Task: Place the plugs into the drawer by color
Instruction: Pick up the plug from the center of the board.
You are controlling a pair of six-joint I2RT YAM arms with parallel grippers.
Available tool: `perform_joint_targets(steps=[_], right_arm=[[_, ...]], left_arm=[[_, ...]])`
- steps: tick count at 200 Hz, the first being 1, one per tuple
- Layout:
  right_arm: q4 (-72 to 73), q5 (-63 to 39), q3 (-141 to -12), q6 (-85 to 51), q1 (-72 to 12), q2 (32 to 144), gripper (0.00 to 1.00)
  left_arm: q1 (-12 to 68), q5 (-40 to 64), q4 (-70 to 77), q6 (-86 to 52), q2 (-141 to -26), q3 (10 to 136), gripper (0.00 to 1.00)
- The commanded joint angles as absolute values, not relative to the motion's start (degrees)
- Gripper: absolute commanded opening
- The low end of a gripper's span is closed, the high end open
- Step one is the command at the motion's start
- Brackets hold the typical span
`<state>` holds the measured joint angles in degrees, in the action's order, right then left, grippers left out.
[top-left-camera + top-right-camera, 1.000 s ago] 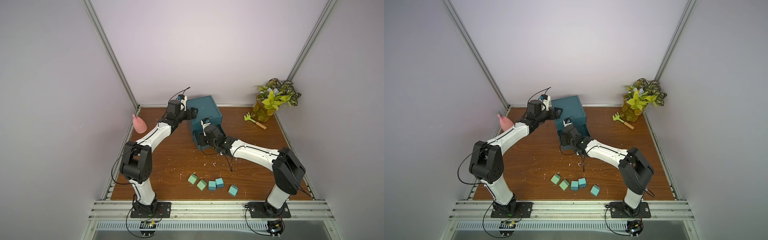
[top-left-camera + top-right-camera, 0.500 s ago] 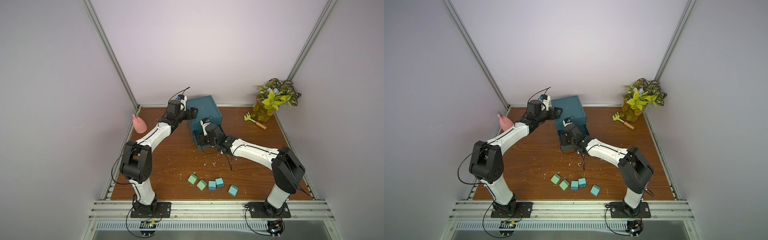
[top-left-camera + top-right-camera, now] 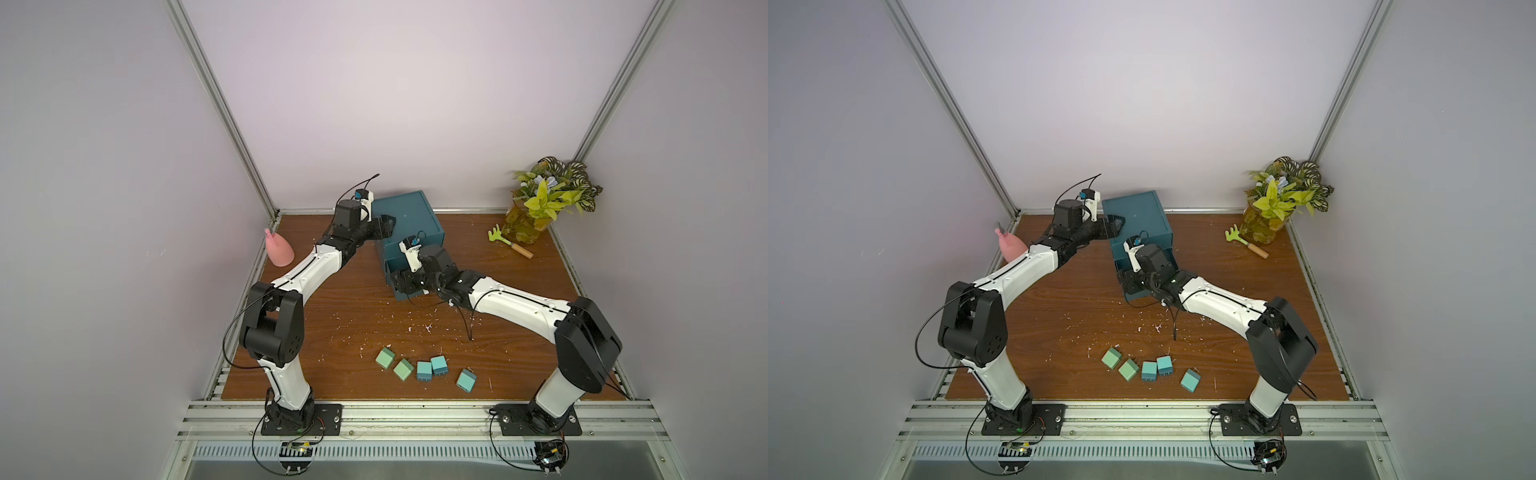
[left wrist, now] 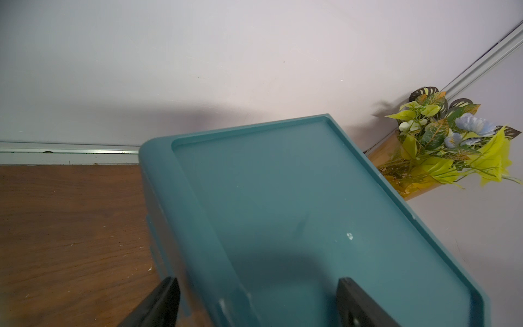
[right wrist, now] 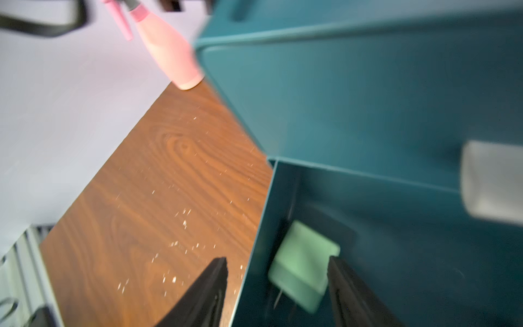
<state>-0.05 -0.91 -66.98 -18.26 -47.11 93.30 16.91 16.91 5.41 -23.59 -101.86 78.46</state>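
Observation:
The dark teal drawer cabinet (image 3: pixel 409 220) (image 3: pixel 1138 216) stands at the back with its bottom drawer (image 5: pixel 283 198) pulled out. My right gripper (image 3: pixel 405 282) (image 3: pixel 1129 286) (image 5: pixel 277 263) hangs open over that drawer. A blurred mint green plug (image 5: pixel 304 269) lies inside, free of both fingers. My left gripper (image 3: pixel 386 226) (image 3: pixel 1115 224) (image 4: pixel 257 286) is open and straddles the cabinet's top left edge (image 4: pixel 283 198). Several plugs stay in a row near the front: two mint green (image 3: pixel 385 358) (image 3: pixel 403 369) and three blue-teal (image 3: pixel 424 370) (image 3: pixel 439 365) (image 3: pixel 466 380). Pinkish-beige plugs are out of view.
A pink spray bottle (image 3: pixel 278 251) (image 5: pixel 167 48) stands by the left wall. A potted plant (image 3: pixel 548 199) and a small green rake (image 3: pixel 509 241) occupy the back right corner. White crumbs are scattered on the wooden table (image 3: pixel 332 316). The drawer above shows its white tab handle (image 5: pixel 492 181).
My right gripper has edged a little to the right over the pulled-out drawer and its jaws have spread. The left arm and the plugs on the table have not moved.

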Motion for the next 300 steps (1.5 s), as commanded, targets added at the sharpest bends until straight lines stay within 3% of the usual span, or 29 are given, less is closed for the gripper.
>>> perform_joint_targets(steps=[1,39,122,264,300], right_arm=[[1.2,-3.3,-63.2,-8.6,-49.6,84.8,0.64],[0.2,-0.5,-54.4,0.6,-58.5,79.9,0.66],[1.1,3.2,-48.1,4.4,-69.4,85.5,0.71],[1.2,8.0,-57.9,7.6,-70.1,102.4,0.72],[1.3,5.0,-60.0,6.7,-68.5,104.5,0.72]], left_arm=[[16.0,16.5,3.8,-22.8,-101.3,77.3,0.83],[16.0,16.2,3.7,-22.7,-101.3,77.3,0.82],[16.3,15.2,3.4,-22.2,-100.4,77.1,0.82],[17.0,15.5,3.3,-22.2,-100.2,77.0,0.83],[17.1,15.5,3.3,-22.2,-100.1,77.0,0.83]])
